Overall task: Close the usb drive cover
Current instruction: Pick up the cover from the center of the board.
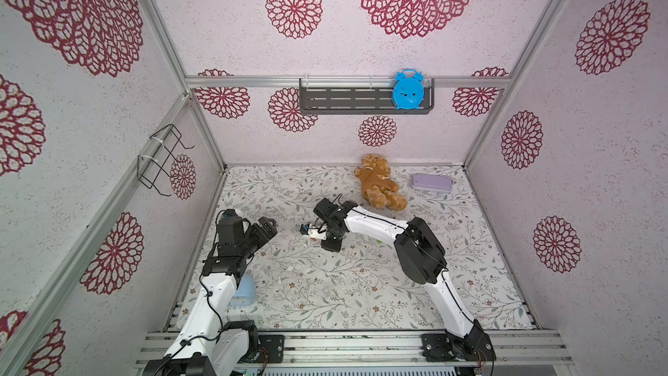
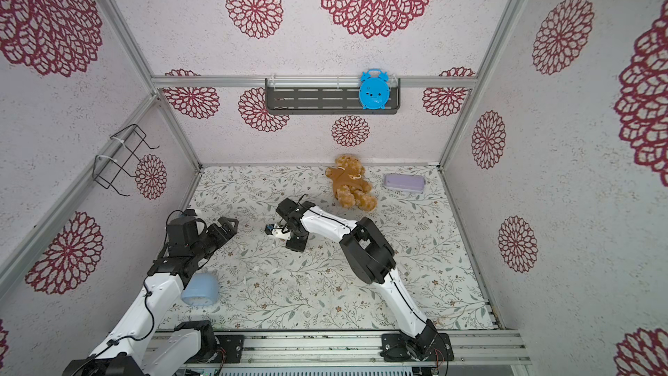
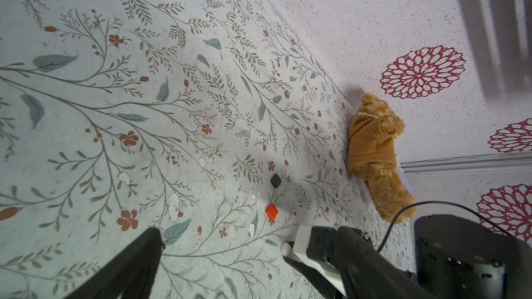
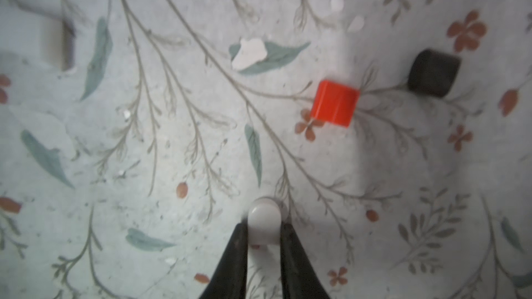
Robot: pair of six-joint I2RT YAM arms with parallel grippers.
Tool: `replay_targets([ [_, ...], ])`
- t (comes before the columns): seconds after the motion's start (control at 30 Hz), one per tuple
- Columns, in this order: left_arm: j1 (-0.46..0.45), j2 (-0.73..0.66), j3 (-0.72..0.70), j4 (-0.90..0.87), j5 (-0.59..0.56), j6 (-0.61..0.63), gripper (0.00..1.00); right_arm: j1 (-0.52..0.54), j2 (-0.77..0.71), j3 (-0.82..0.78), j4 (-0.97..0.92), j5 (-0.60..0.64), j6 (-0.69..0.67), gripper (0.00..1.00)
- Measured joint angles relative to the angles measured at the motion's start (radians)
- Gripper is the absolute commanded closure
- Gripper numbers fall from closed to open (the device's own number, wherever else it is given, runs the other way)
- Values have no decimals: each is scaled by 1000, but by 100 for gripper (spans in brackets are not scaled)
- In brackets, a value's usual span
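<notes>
In the right wrist view my right gripper (image 4: pixel 264 225) is shut on a white, round-ended piece that I take for the usb drive (image 4: pixel 263 214); only its rounded end shows, low over the floral table. Ahead of it lie a small red square cap (image 4: pixel 335 103) and, further on, a small black cap (image 4: pixel 433 73). I cannot tell which one is the cover. The left wrist view shows the same red cap (image 3: pixel 271 211), black cap (image 3: pixel 275 180) and white end (image 3: pixel 285 247). In both top views the left gripper (image 1: pixel 269 227) (image 2: pixel 231 224) hangs open and empty, to the left of the right gripper (image 1: pixel 306 229).
A brown teddy bear (image 1: pixel 379 182) and a lilac case (image 1: pixel 432 182) lie near the back wall. A pale blue object (image 2: pixel 200 289) sits under the left arm. A blue clock (image 1: pixel 408 90) stands on the grey wall shelf (image 1: pixel 343 101). A wire rack (image 1: pixel 161 160) hangs on the left wall.
</notes>
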State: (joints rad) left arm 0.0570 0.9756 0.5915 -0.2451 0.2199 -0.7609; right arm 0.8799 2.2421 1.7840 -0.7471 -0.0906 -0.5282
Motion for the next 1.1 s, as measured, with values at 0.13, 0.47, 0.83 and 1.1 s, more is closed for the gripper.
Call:
replay_targets([
  [0.13, 1, 2, 0, 2, 19, -7, 3, 0, -114, -180, 31, 27, 35, 78],
  [0.47, 1, 25, -8, 45, 82, -44, 3, 0, -266, -414, 83, 62, 103, 73],
  [0.83, 1, 40, -13, 66, 114, -53, 3, 0, -270, -424, 105, 62, 121, 74],
  [1.1, 1, 71, -13, 92, 150, -57, 3, -3, -295, -464, 146, 61, 130, 71],
])
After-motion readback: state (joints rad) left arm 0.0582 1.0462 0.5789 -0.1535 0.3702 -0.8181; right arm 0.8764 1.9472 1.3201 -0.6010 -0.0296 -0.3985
